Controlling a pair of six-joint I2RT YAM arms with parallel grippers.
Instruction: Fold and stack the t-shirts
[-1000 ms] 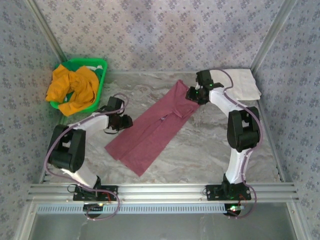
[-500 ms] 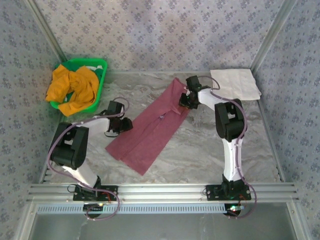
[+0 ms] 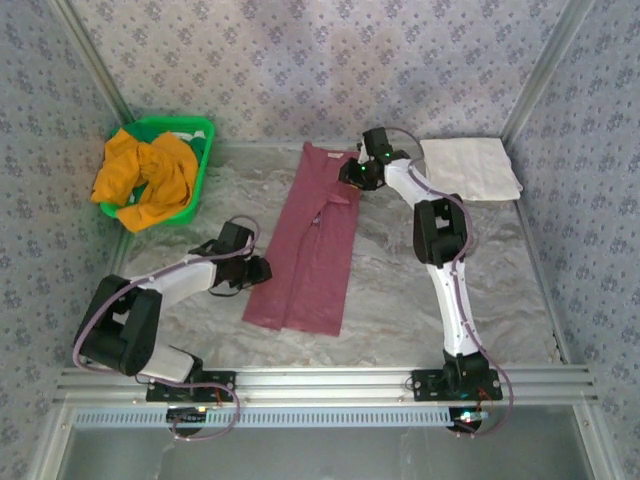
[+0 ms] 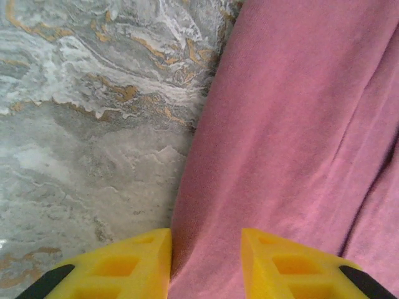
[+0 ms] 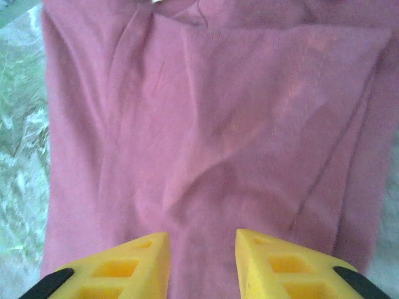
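Swung round since a second ago, the maroon shirt (image 3: 310, 250) lay straight down the tabletop (image 3: 400, 290), folded long. Left claw (image 3: 252, 271) was open at its near-left edge, right claw (image 3: 353, 176) open at the far end. I'd get both grips level and taut before folding it across.

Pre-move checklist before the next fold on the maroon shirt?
1. Maroon t-shirt lying as a long strip on the table: ok.
2. Left gripper at the strip's near left edge: ok.
3. Right gripper over its far end: ok.
4. Either gripper actually pinching cloth: no.
5. Strip free of wrinkles: not ok, creases near the far end.
6. Orange t-shirt folded: not ok, bunched in the green basket.
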